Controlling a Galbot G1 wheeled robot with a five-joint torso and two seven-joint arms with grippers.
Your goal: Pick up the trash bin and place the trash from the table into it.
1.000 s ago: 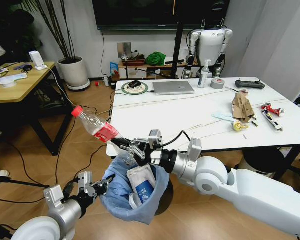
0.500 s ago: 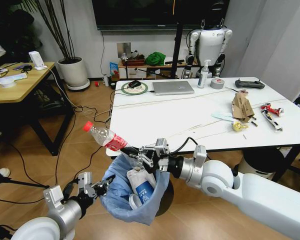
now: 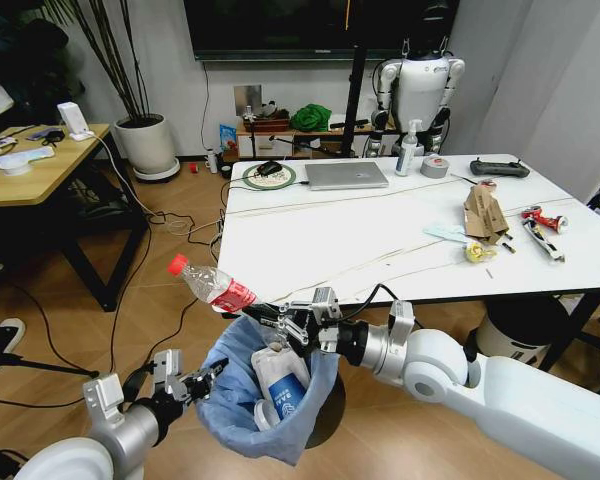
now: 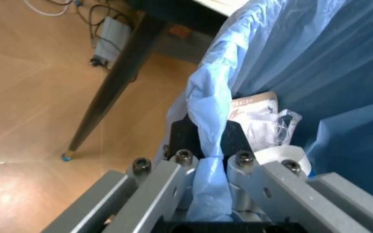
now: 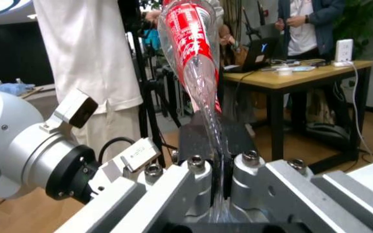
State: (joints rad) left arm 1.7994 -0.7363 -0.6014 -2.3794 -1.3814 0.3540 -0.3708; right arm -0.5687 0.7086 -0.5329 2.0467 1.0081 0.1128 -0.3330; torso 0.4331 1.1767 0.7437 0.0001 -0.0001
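Right now the small round trash bin lined with a crinkly light-blue plastic bag (image 3: 265, 400) hangs just off the front left corner of the glossy white worktop (image 3: 380, 235), above the wooden floor. The left gripper (image 3: 202, 378) has its fingers pressed together on the bag's rim; in the left wrist view the blue plastic (image 4: 207, 145) is bunched between the black pads. Inside the bin lie a blue-white package (image 3: 280, 395) and crumpled white wrappers (image 4: 261, 124).

Over the bin's mouth, the right gripper (image 3: 270, 318) pinches the flattened base of a clear plastic bottle with a red label and red cap (image 3: 212, 286), which tilts up and away to the left, cap end highest. The right wrist view shows the squashed bottle (image 5: 196, 63) clamped between the fingers.

Farther back on the worktop, toward its right side, sit torn brown cardboard (image 3: 485, 212), a yellow scrap (image 3: 477, 252) and red-white snack packs (image 3: 543, 218). A silver laptop (image 3: 346, 174) and a grey tape roll (image 3: 435, 167) rest near the far edge.
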